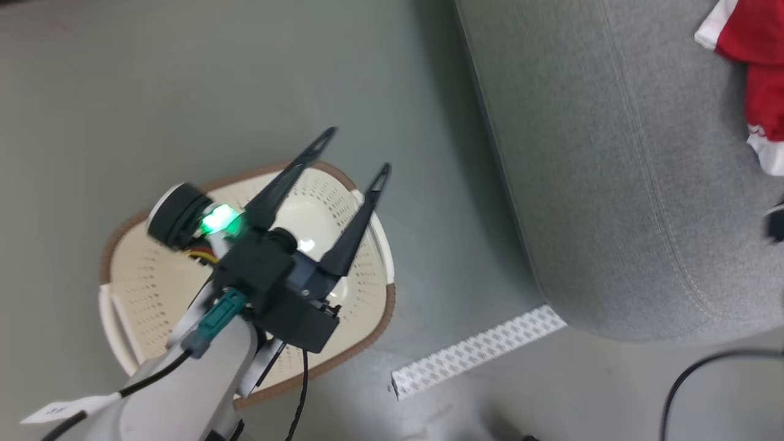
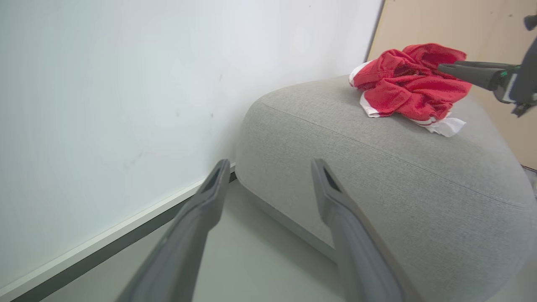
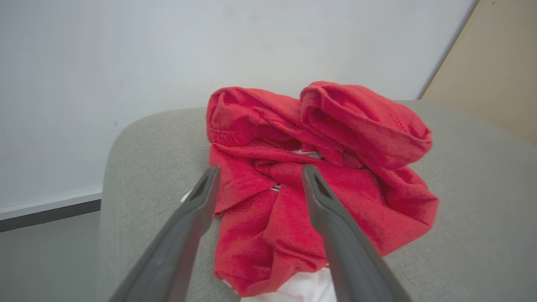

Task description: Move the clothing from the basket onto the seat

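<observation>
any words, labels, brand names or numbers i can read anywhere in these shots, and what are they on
Nothing reads clearly.
white tag on the cable: a couple of dark marks, too blurred to read
clothing: small white mark near the trim, too small to read
floor strip: printed pattern only, no letters
basket and seat: no text

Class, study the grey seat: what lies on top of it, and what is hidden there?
The red clothing lies crumpled on the seat, with white trim showing at its edge. The patch of seat under the heap is covered, as are the garment's inner folds.
</observation>
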Motion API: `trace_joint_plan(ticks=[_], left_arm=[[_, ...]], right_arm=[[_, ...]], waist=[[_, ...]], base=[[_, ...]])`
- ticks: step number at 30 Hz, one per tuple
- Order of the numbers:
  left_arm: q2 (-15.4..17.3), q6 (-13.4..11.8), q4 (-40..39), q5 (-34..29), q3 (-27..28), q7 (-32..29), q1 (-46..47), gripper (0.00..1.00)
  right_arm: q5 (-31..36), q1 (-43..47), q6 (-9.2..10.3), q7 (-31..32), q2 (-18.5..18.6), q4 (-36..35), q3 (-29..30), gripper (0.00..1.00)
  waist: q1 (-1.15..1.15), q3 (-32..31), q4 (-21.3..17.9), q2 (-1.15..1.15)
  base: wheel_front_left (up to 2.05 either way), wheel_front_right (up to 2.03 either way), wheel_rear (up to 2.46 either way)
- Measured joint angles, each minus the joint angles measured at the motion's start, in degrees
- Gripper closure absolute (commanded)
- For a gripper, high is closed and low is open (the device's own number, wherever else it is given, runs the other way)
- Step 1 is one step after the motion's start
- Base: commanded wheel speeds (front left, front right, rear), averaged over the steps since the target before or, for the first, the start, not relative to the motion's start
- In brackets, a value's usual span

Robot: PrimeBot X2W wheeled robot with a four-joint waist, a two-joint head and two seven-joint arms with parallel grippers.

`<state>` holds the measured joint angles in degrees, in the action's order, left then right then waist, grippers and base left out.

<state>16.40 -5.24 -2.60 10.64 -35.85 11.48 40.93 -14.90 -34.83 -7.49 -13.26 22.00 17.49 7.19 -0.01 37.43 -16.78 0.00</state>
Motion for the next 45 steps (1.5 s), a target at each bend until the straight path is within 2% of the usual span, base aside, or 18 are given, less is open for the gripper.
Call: trace_joint_plan(ticks=[4, 6, 7, 11, 19, 25, 31, 40, 45], left_arm=[[0.4, -1.9, 1.0, 1.6, 2.1, 1.4, -3.1, 0.00], [0.4, -3.3, 1.9, 2.4, 3.3, 1.9, -5.1, 0.00], [0.0, -4.7, 2.6, 3.7, 4.6, 2.4, -7.2, 0.00], [-0.8, -6.5, 3.6, 5.8, 6.7, 3.1, -11.9, 0.00], [-1.8, -8.0, 2.8, 9.1, 12.0, 3.4, -20.3, 0.00], [-2.7, -7.9, 0.2, 9.0, 16.6, 3.5, -26.5, 0.00], [-3.5, -7.1, -1.2, 8.3, 20.1, 3.5, -32.9, 0.00], [-6.0, -4.8, -2.3, 6.2, 23.8, 3.5, -42.5, 0.00], [-7.8, -2.4, -2.0, 4.7, 25.6, 3.5, -44.6, 0.00]], right_arm=[[2.2, 5.4, -0.02, 0.8, -3.6, -6.8, -3.3, 0.00], [1.6, 7.0, -0.01, 0.8, -5.3, -7.8, -4.8, 0.00], [1.6, 8.6, -0.03, 1.0, -5.5, -7.7, -7.5, 0.00], [1.3, 9.8, -0.02, 0.0, -4.6, -6.3, -12.3, 0.00], [1.5, 12.8, -0.02, -1.7, -2.8, -5.8, -18.9, 0.00], [3.0, 16.0, -0.02, -1.9, -4.4, -9.7, -21.0, 0.00], [4.9, 19.8, -0.02, -1.9, -6.2, -11.5, -23.6, 0.00], [5.3, 28.7, -0.02, -1.9, -8.1, -12.5, -25.3, 0.00], [5.3, 32.0, -0.02, -1.9, -8.4, -12.7, -25.3, 0.00]], waist=[[0.00, -3.4, 1.5, 0.00], [0.00, -5.0, 2.3, 0.00], [0.00, -6.8, 3.1, 0.00], [0.00, -10.3, 5.0, 0.00], [0.00, -17.4, 9.8, -0.01], [0.00, -22.4, 13.1, -0.01], [0.00, -27.0, 14.6, -0.01], [-0.01, -35.4, 15.7, -0.01], [0.00, -38.8, 16.2, 0.00]], base=[[0.00, 0.00, 0.00], [0.00, 0.00, 0.00], [0.00, 0.00, 0.00], [0.00, 0.00, 0.00], [0.00, 0.00, 0.00], [0.00, 0.00, 0.00], [0.00, 0.00, 0.00], [0.00, 0.00, 0.00], [0.00, 0.00, 0.00]])
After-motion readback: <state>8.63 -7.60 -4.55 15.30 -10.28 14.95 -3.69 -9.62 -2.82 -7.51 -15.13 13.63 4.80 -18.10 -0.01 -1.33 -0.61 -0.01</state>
